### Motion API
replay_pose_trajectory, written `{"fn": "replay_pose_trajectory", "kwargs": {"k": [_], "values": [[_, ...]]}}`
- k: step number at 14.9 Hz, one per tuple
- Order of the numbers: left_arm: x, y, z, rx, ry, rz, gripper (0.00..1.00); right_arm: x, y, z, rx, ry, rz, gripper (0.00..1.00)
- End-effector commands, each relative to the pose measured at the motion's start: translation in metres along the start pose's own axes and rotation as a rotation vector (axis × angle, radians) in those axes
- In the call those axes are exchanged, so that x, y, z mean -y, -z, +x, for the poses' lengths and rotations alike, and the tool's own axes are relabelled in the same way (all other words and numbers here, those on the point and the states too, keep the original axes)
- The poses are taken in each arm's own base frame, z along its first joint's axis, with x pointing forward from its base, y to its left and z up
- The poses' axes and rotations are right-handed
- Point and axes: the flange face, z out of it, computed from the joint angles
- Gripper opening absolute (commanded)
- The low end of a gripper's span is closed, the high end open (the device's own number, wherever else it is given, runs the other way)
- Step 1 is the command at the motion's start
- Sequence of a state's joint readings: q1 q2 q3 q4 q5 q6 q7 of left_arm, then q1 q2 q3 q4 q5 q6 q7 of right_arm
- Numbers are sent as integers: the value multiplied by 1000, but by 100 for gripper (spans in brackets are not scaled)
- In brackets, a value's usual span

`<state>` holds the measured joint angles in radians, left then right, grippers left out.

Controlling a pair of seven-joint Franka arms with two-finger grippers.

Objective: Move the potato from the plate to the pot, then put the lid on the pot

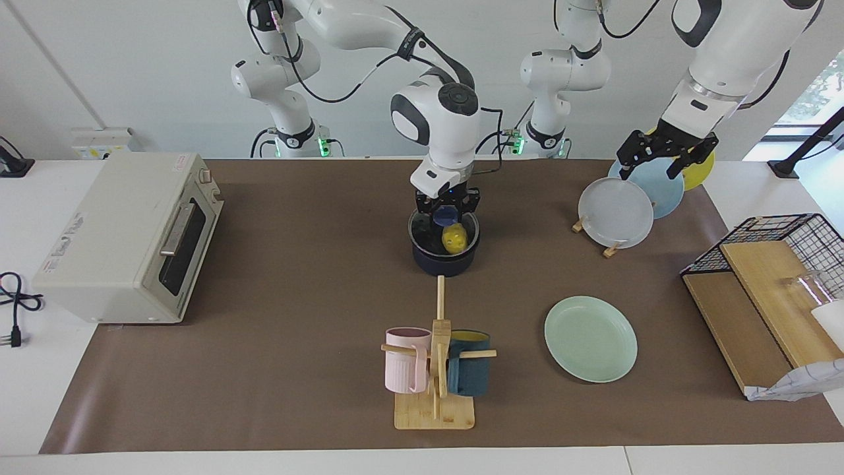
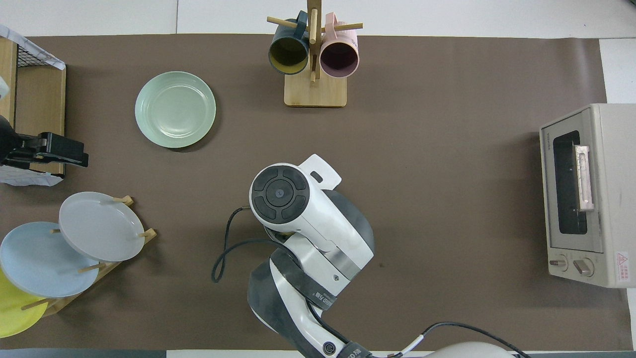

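Potato [image 1: 453, 238] is sitting inside the pot [image 1: 444, 258] near mid-table, w/ the glass lid [image 1: 443, 227] resting on the pot's rim over it. Your right gripper [image 1: 447, 212] is reaching straight down onto the lid, fingers closed on the blue knob at its centre. From overhead you're seeing only the right arm's wrist covering pot, lid & potato, so go by the facing view.

Green plate [image 1: 591, 338] is lying bare, farther from the robots than the pot and toward the left arm's end. Your left gripper [image 1: 667, 153] is waiting up in the air near the rack of upright plates [image 1: 616, 212], fingers spread open, holding nothing.

Mug stand [image 1: 435, 369] w/ a pink and a dark blue mug is standing farther from the robots than the pot. Toaster oven [image 1: 128, 237] is sitting at the right arm's end.
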<state>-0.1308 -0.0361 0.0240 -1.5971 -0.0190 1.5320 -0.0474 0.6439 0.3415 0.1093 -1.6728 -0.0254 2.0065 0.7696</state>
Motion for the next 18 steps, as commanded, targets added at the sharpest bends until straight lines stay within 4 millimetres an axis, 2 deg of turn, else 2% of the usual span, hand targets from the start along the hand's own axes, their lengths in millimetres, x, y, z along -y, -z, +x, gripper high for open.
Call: {"fn": "replay_pose_trajectory", "kwargs": {"k": [1, 13, 18], "values": [[1, 3, -4, 5, 7, -1, 100, -1, 1, 0, -19, -4, 12, 0], [1, 3, -4, 6, 2, -1, 100, 2, 3, 2, -73, 30, 2, 0], [-3, 2, -5, 10, -2, -2, 100, 2, -3, 1, -75, 34, 5, 0]]}}
